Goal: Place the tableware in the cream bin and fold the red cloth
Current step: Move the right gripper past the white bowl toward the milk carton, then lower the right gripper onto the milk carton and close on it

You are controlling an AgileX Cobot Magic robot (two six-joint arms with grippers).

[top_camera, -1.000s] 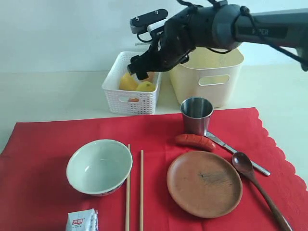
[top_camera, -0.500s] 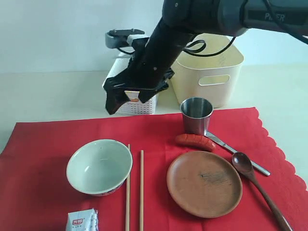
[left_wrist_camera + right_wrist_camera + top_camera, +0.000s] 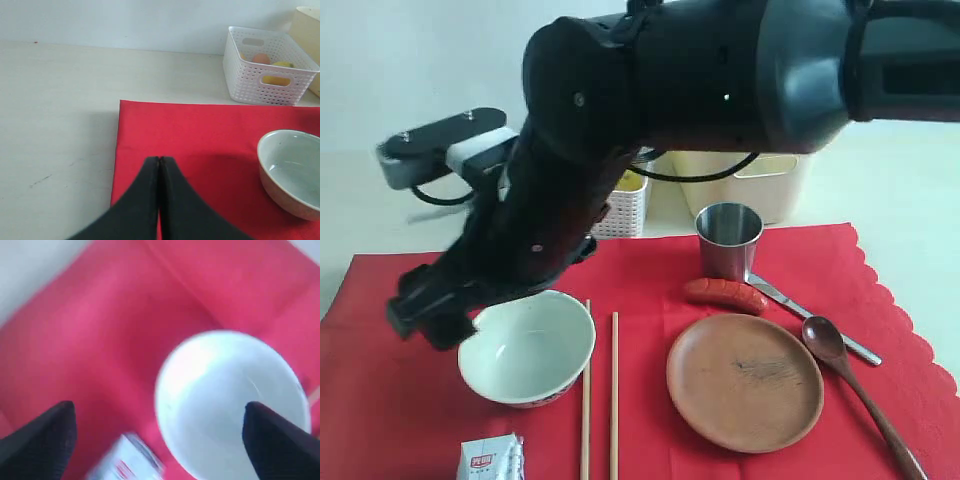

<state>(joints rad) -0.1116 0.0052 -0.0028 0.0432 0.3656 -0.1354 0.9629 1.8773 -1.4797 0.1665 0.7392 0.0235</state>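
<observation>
Closest to the front edge is a small white packet [image 3: 490, 458], lying on the red cloth [image 3: 380, 410]. Just right of it, two chopsticks [image 3: 586, 390] lie side by side with a gap between them, pointing away. The bowl [image 3: 527, 345] sits upright and empty, right next to the left chopstick. The plate [image 3: 745, 382] is on the other side of the sticks, also empty. The spoon [image 3: 850, 385] lies right of the plate, its head just beside the knife [image 3: 815, 318].

The right gripper [image 3: 430, 318] is moving through the air, in front of the bowl's left side in the view, with the big black arm reaching across from the right. Its wrist view is blurry, but the fingers [image 3: 40, 440] stand as wide apart as they go, with the bowl beneath them. It has hold of nothing, and it isn't touching the rim.

The left gripper [image 3: 159, 162] is pinched fully closed with nothing in it, hanging over the cloth's left edge near the bare table [image 3: 55, 125].

Further back, a sausage [image 3: 725, 294] lies just behind the plate, and the cup [image 3: 728, 240] stands upright behind that. Past the cloth, on the table, are the white basket [image 3: 620, 205] with yellow and orange food inside, and the cream bin [image 3: 770, 180], mostly hidden by the arm.
</observation>
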